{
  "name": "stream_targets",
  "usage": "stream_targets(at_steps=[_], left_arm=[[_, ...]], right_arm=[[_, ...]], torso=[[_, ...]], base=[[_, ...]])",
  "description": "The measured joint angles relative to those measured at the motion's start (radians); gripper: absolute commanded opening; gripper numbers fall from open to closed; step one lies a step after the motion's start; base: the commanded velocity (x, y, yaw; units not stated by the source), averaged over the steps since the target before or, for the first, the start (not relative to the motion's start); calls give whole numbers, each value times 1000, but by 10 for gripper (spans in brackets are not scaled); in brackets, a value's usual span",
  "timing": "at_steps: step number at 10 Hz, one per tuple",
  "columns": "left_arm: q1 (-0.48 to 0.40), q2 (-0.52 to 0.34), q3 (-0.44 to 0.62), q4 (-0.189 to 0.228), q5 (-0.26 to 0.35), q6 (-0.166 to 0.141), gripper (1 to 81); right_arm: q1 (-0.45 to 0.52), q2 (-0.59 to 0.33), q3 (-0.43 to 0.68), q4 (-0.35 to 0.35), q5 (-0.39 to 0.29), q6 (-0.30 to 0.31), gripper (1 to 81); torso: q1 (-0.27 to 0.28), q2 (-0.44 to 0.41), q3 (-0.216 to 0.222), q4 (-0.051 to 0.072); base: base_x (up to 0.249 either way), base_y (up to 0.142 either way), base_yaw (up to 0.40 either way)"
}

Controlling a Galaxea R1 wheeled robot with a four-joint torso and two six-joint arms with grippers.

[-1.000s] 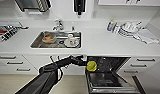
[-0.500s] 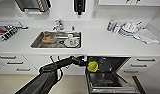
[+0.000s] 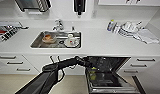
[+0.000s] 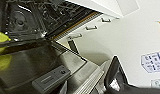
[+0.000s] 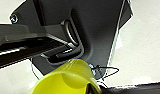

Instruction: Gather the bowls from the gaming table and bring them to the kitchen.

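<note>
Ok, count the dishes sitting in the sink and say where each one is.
2. A brownish bowl sits at the steel sink's left end, a white cup toward its right. Smaller pieces may be hidden.

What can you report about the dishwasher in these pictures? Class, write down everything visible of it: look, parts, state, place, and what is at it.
The dishwasher is built in under the white countertop, to the right of the steel sink, between white drawer fronts. Its door is folded down flat, with a shiny grey metal inner face and a dark detergent compartment. The inside looks dark, with a wire rack. The robot's left arm reaches to the opening, and something yellow-green shows there beside it.
</note>
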Motion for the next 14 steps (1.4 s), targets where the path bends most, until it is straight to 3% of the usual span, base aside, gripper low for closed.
stream_targets(at_steps=[2, 6, 8, 10, 11, 13, 14], left_arm=[[6, -4, 0, 0, -35, 1, 811], [142, -15, 93, 4, -92, 5, 811], [156, -143, 151, 9, -83, 8, 811], [269, -347, 160, 35, -43, 32, 811], [355, -405, 184, 44, -27, 43, 811], [487, -434, 244, 50, -2, 85, 811], [537, -460, 257, 50, 43, 111, 811]], right_arm=[[0, -1, 0, 0, 0, 0, 10], [27, -15, 2, 1, 0, 4, 10], [37, -30, 4, 1, -3, 13, 10], [48, -34, 4, 4, -3, 16, 10], [51, -33, 4, 4, -3, 16, 10], [53, -34, 4, 4, -4, 20, 10], [53, -34, 4, 4, -4, 20, 10]], torso=[[0, 0, 0, 0], [0, 0, 0, 0], [0, 0, 0, 0], [0, 0, 0, 0], [0, 0, 0, 0], [0, 0, 0, 0], [0, 0, 0, 0]], base=[[0, 0, 0], [0, 0, 0], [0, 0, 0], [0, 0, 0], [0, 0, 0], [0, 0, 0], [0, 0, 0]])
